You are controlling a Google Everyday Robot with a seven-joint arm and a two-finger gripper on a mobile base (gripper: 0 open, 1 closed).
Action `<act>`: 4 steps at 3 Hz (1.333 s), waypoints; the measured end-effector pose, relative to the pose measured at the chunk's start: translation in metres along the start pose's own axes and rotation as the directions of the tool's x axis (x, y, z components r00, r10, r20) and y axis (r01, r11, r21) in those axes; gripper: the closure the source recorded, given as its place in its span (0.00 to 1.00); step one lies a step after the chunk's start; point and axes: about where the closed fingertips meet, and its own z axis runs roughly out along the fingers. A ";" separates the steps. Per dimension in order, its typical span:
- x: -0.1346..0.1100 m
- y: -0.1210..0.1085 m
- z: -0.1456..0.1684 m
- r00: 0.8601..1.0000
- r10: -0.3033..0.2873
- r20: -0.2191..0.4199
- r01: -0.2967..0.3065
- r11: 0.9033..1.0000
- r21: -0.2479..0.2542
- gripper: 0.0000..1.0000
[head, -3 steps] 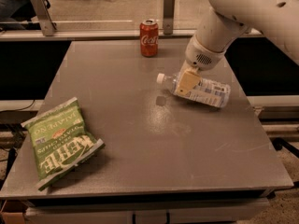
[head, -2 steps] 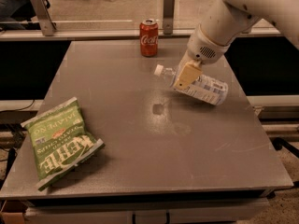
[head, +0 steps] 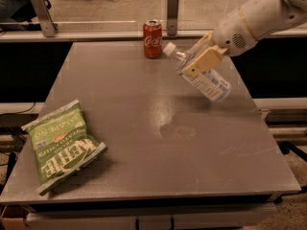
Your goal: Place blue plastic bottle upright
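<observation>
The blue plastic bottle (head: 207, 81) is clear with a white cap at its upper left end and a pale blue-and-white label. It hangs tilted above the right side of the grey table (head: 144, 138), cap end raised toward the red can. My gripper (head: 199, 61) comes in from the upper right on a white arm and is shut on the bottle near its neck, with a tan finger (head: 203, 62) across its front. The bottle is off the table surface.
A red Coca-Cola can (head: 152, 38) stands upright at the table's back edge, just left of the bottle's cap. A green Kettle chip bag (head: 60, 144) lies at the front left. A metal rail and posts run behind the table.
The gripper has lifted the bottle higher above the table. The bottle has tilted more, cap end higher.
</observation>
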 end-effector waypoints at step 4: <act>-0.011 0.015 -0.069 0.705 0.182 0.685 -0.048 0.977 -0.210 1.00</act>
